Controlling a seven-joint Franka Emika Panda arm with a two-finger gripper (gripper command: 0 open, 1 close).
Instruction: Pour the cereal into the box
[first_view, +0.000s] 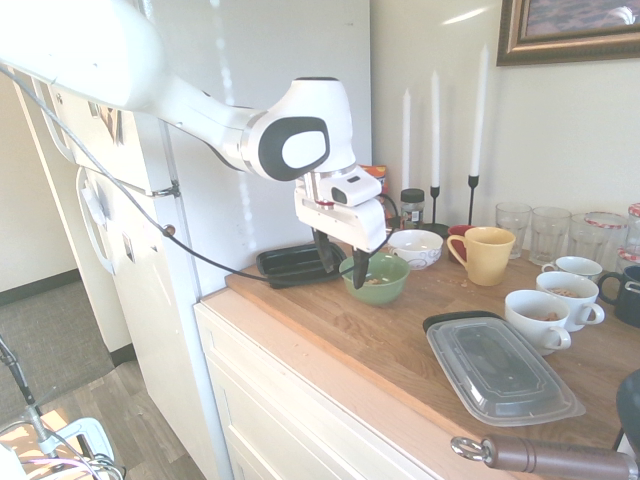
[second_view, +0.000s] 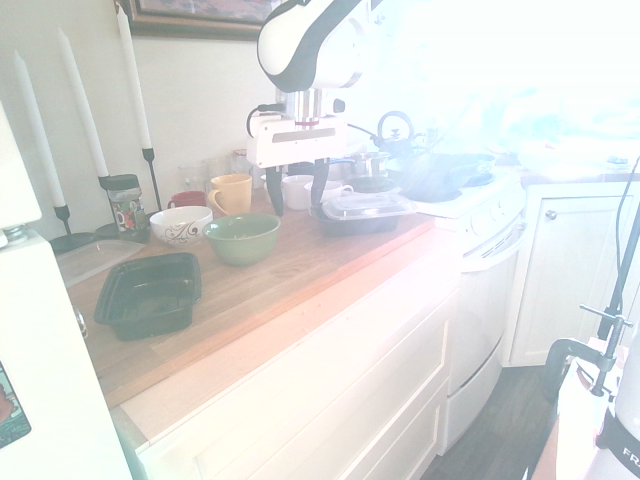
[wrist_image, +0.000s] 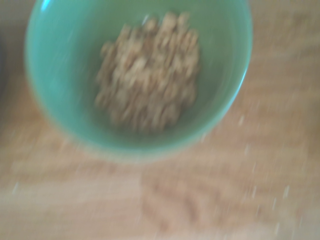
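Wrist view centres the cereal (wrist_image: 149, 75) in the green bowl (second_view: 242, 240) on the countertop (second_view: 300, 270), beside the black box (second_view: 150, 295), so the spread, empty end effector (second_view: 297, 211) should straddle the rim squarely, gripping firmly before lifting level.

The white arm reaches out, its gripper (second_view: 297, 200) pointing down, fingers apart and, as far as shows, empty.
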